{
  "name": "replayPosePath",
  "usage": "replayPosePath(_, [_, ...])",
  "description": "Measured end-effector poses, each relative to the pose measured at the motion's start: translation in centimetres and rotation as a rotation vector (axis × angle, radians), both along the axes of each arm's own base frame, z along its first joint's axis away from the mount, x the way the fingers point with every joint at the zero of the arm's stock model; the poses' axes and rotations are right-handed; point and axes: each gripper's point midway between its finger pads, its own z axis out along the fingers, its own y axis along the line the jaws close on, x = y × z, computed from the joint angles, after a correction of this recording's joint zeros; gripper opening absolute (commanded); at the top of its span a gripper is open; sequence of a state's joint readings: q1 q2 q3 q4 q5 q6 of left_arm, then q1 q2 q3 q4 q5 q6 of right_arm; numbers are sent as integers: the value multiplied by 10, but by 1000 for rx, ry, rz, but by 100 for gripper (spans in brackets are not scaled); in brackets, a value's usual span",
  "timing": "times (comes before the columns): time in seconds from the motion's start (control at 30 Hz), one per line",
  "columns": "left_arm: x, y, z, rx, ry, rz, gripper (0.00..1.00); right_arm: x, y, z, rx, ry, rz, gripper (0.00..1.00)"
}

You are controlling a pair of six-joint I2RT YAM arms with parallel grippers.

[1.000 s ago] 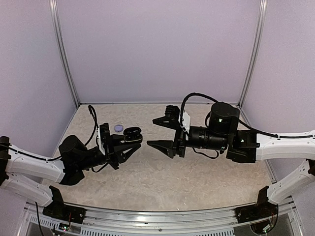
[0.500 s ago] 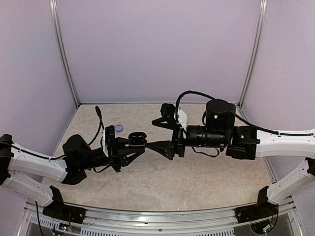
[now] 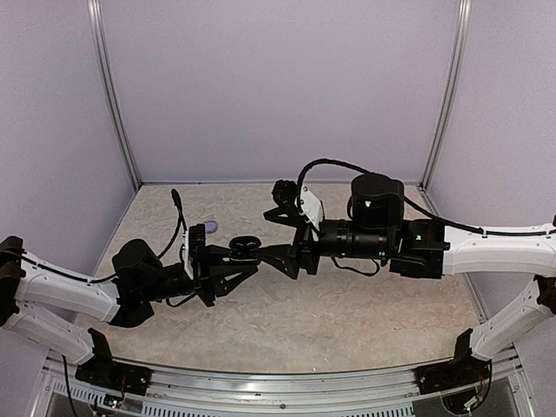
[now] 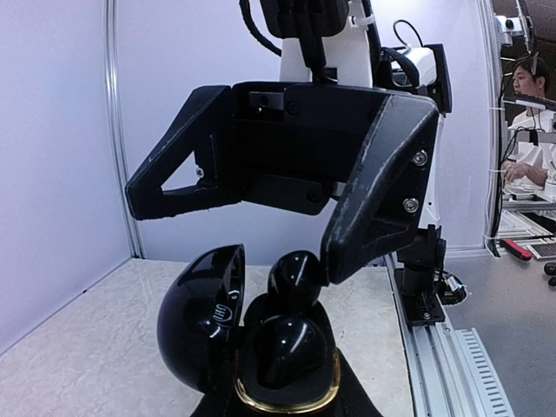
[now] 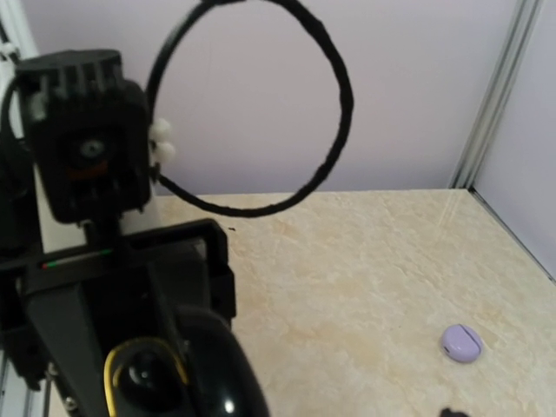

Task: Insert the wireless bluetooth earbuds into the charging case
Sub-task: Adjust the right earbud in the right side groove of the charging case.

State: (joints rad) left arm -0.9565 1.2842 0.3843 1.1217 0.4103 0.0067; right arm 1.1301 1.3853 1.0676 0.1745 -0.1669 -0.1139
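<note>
Top view: both arms meet left of centre over the table. The side and far walls, the two far corner posts and the near rail are all well apart from the grippers. The left gripper pinches the charging case at its tip, and the case is lifted off the table. The right gripper faces it from the right, spread wide, with its near finger tip right at the case; contact cannot be told from above. A lavender case lies on the table just to the far left of the left gripper, close to the left wall side. The left wrist view shows inside the black case. The lid is hinged open to the left, a gold rim rings the base, and two black earbuds are inside, one above the other. The right gripper's one finger comes down to just beside the upper bud, while the other finger is off to the left, apart from the lid. The right wrist view adds the case at lower left with its yellow-gold rim, a cable looping above, the lavender case lying alone on the table to the right, and a dark speck at the bottom edge, too cut off to identify.
</note>
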Motion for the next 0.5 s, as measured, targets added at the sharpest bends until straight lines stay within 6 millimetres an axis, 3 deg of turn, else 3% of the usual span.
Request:
replayPosePath(0.3, [2, 0, -1, 3, 5, 13, 0, 3, 1, -5, -15, 6, -15, 79])
replayPosePath(0.5, [2, 0, -1, 3, 3, 9, 0, -7, 2, -4, -11, 8, 45, 78])
